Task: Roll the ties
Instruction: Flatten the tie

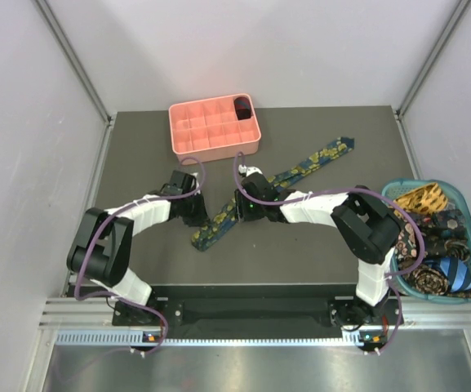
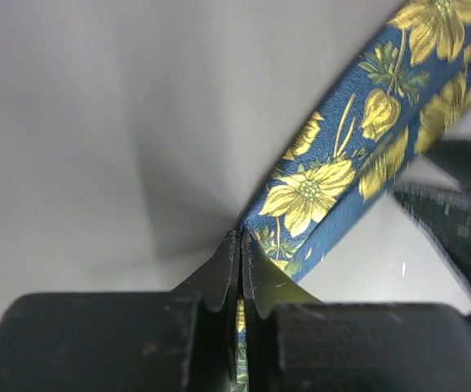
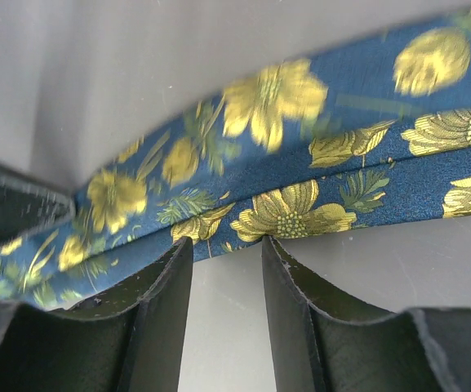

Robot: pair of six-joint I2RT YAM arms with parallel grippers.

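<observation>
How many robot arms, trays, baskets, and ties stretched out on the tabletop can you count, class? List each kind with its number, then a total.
Robot arms: 2
Pink tray: 1
Teal basket: 1
Tie on the tabletop: 1
Total: 5

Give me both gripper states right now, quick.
Left gripper: closed, pinching the navy floral tie.
Right gripper: open, fingertips at the same tie, nothing gripped.
</observation>
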